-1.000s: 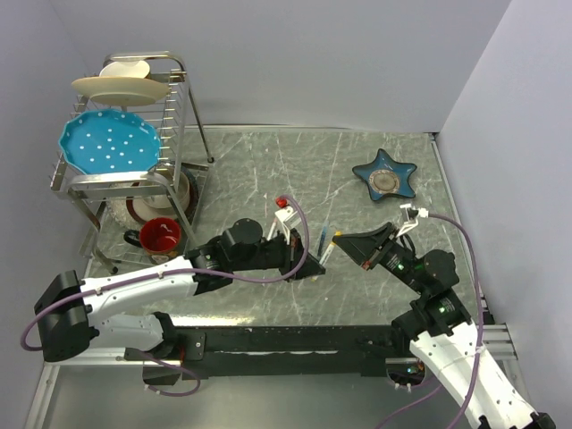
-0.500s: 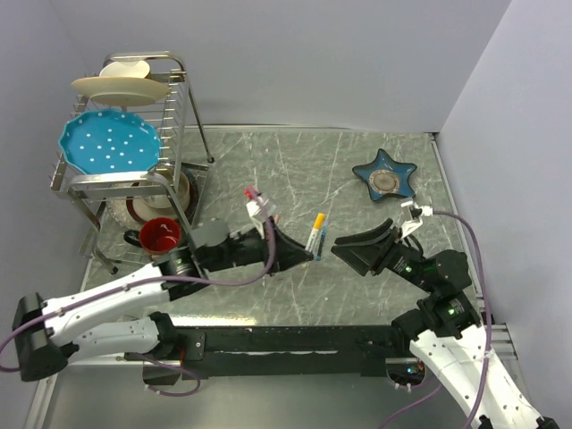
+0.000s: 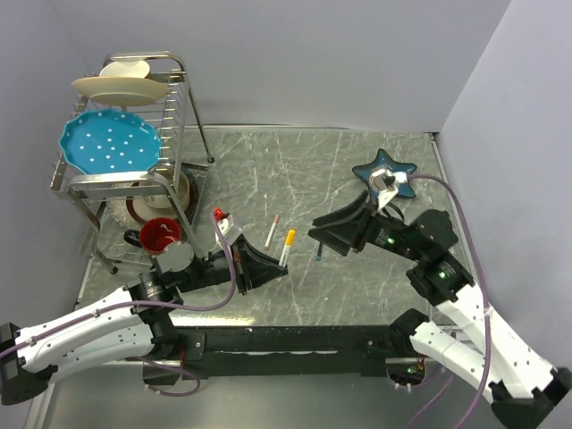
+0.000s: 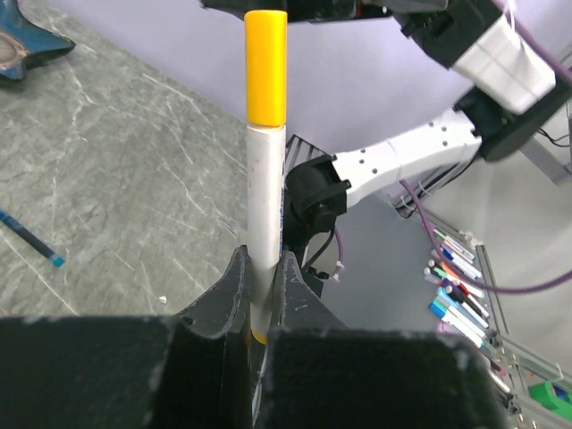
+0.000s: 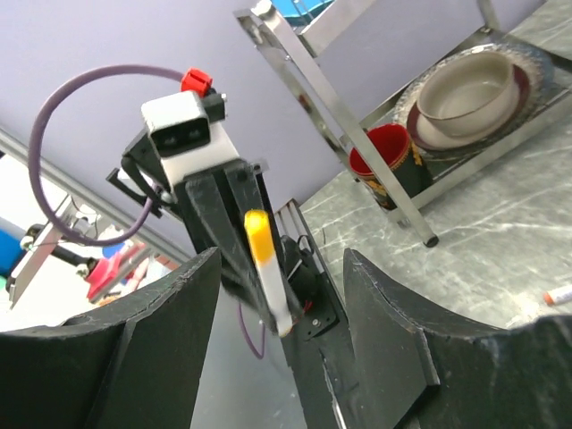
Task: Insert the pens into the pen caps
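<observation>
Two loose pens lie nearby: slim blue pen (image 3: 319, 249) under the spread, empty right gripper (image 3: 323, 236); white red-tipped pen (image 3: 273, 231) beside the left gripper (image 3: 270, 265), which clamps a white yellow-capped pen (image 3: 287, 245).

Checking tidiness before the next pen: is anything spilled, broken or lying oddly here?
Nothing stands out as spilled or broken. A red-tipped pen and a blue pen simply lie loose on the table.

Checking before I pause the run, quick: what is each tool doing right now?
Left tool: closed, holding the yellow-ended white pen.
Right tool: open, holding nothing.
</observation>
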Tool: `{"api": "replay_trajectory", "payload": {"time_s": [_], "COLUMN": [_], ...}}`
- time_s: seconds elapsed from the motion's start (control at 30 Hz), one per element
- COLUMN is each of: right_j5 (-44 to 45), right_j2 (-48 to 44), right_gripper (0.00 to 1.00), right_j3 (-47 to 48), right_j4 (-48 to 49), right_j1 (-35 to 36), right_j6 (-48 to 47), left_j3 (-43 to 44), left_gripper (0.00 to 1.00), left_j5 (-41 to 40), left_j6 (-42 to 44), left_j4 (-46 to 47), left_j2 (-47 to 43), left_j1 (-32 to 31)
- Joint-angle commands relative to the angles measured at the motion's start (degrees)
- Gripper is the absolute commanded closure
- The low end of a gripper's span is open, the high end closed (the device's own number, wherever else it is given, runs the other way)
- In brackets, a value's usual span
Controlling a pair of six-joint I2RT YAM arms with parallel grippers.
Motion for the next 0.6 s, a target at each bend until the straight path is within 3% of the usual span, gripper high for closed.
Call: {"api": "replay_trajectory", "payload": {"time_s": [0.0,0.23,0.47,0.57], "right_j5": [4.0,9.3,10.8,11.1], "right_j2": [4.8,9.6,8.1,6.8], "right_gripper": [0.36,0.45,0.64,0.67], "right_j3": [5.6,8.6,5.7,2.5], "right_j4": [2.4,1.6,2.6,4.8], "right_j1": [4.8,11.0,12.9,14.3], "right_j6": [-3.9,-6.2,-5.8,-4.2], "left_j3": [-0.2,-0.3,-0.8,-1.4], "left_gripper": [0.99,0.99,0.99,0.99], "left_j5": [3.2,4.8,4.9,5.1], "left_j6": [-0.9,-1.2,-1.2,-1.0], "left_j4": [1.4,2.4,4.4,6.7], "left_j2": [0.5,1.5,1.7,1.7], "left_j1": [0.1,0.1,0.1,0.1]}}
